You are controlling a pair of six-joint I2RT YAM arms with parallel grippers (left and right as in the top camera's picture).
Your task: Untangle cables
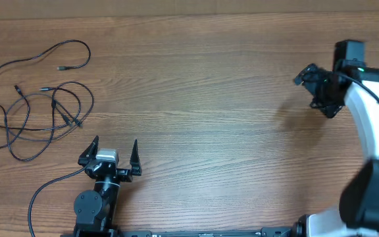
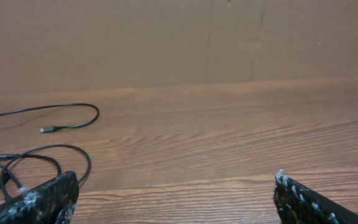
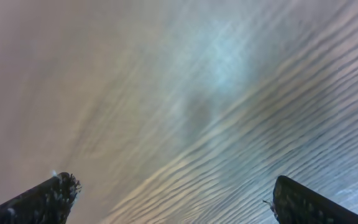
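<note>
The thin black cables [image 1: 52, 100] lay in overlapping loops ahead of and to the left of the left gripper [image 1: 116, 141], near it but untouched, with one plug end [image 2: 47, 129] trailing free beyond the knot. The strands crossed several times, which is probably why nothing had been lifted clear. The left gripper, raised well over the wooden table [image 1: 209, 99], stood with its jaws spread wide and empty, seemingly poised to take a strand. The right gripper [image 1: 318, 89] hung well apart on the far side, also wide and empty, its wrist view showing only blurred wood grain. That suggested the nearer left arm was better placed to make the first pick.
</note>
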